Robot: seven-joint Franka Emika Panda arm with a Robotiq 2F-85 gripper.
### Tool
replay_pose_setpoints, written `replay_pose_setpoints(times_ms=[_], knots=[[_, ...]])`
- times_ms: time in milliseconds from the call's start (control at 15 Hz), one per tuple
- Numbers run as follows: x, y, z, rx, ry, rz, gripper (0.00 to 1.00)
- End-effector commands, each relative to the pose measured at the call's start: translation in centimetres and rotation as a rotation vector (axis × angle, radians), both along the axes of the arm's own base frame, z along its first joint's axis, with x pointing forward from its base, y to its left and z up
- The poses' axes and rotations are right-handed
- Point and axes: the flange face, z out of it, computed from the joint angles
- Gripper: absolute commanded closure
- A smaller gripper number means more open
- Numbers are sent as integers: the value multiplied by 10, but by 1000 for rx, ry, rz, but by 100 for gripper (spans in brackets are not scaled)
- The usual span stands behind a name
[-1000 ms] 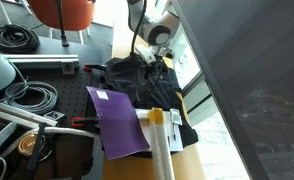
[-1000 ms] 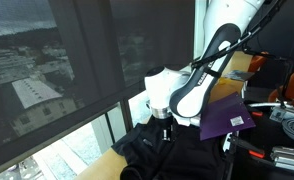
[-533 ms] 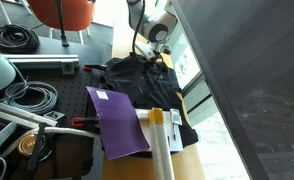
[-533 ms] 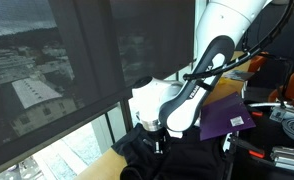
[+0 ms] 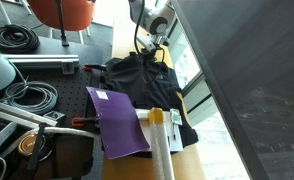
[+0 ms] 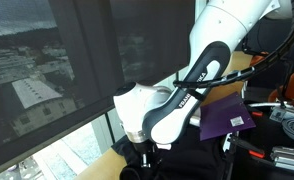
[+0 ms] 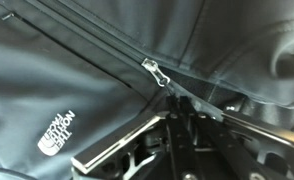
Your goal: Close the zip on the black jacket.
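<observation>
The black jacket (image 5: 147, 82) lies rumpled on the table, also seen low in an exterior view (image 6: 187, 162). In the wrist view it fills the frame (image 7: 47, 80), with a white logo at lower left. The zip (image 7: 97, 40) runs diagonally across the fabric, ending at a metal pull tab (image 7: 152, 72). My gripper (image 7: 175, 102) sits just below the tab, its fingers pressed together on the pull. In both exterior views the gripper (image 5: 155, 50) (image 6: 144, 152) points down onto the jacket's collar end.
A purple folder (image 5: 117, 122) (image 6: 227, 115) lies beside the jacket. A white roll with a yellow cap (image 5: 160, 140) stands at the table's near end. Cable coils (image 5: 17, 40) and an orange chair (image 5: 62, 12) are to the side. A window blind (image 5: 247, 70) borders the table.
My gripper has slid along the jacket toward the collar end, still shut on the pull. The arm has swung with it. The fabric near the gripper has shifted slightly.
</observation>
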Motion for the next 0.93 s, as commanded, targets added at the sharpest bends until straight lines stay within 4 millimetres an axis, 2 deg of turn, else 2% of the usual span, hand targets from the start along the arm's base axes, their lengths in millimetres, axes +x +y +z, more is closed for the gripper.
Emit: replay_pose_setpoints(times_ms=[0, 333, 867], knots=[[3, 39, 18, 31, -1, 26, 98], [-7, 69, 26, 43, -4, 72, 98], [-23, 104, 30, 68, -16, 134, 98]])
